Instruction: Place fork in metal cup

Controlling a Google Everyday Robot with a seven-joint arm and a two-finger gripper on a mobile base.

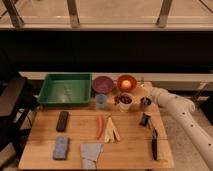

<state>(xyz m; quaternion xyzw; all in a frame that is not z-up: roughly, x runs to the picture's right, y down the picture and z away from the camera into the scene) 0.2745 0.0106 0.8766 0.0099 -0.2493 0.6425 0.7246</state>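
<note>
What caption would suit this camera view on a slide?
Robot arm extends from the right, end effector at the metal cup on a cluttered wooden table.

metal cup [145,102]: shiny, upright, dark inside | fork: cannot tell where | gripper [148,93]: at metal cup

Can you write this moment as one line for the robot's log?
gripper: at metal cup, back right of table | fork: cannot tell where
</note>
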